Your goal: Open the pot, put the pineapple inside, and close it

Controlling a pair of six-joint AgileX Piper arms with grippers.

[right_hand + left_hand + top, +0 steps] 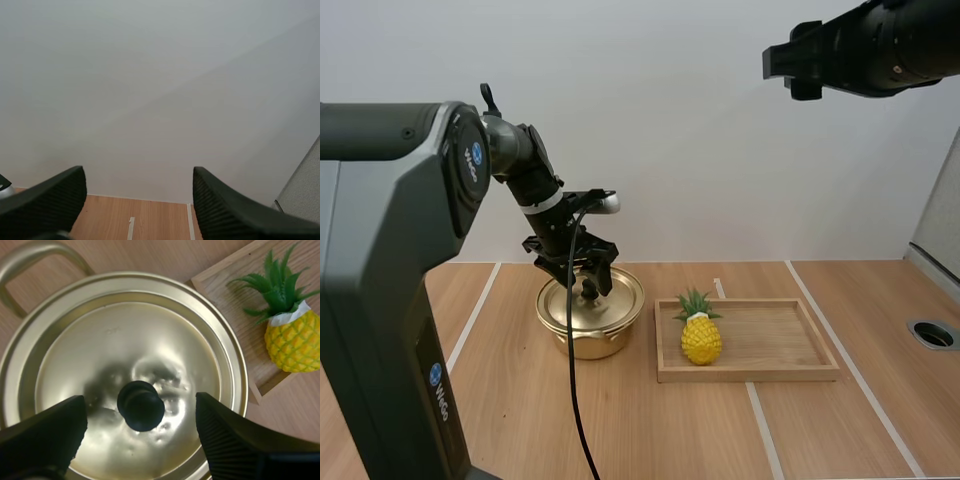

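Left pincer (590, 282) spread wide, pointing down astride lid knob (140, 405), right pincer (137, 176) wide, raised high

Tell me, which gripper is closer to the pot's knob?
Left. The left gripper is open, straddling the knob; the right gripper sits high, far from the pot.

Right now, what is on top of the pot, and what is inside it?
The gold lid sits on the pot, its black knob between the open left gripper's fingers. The lid hides the inside.
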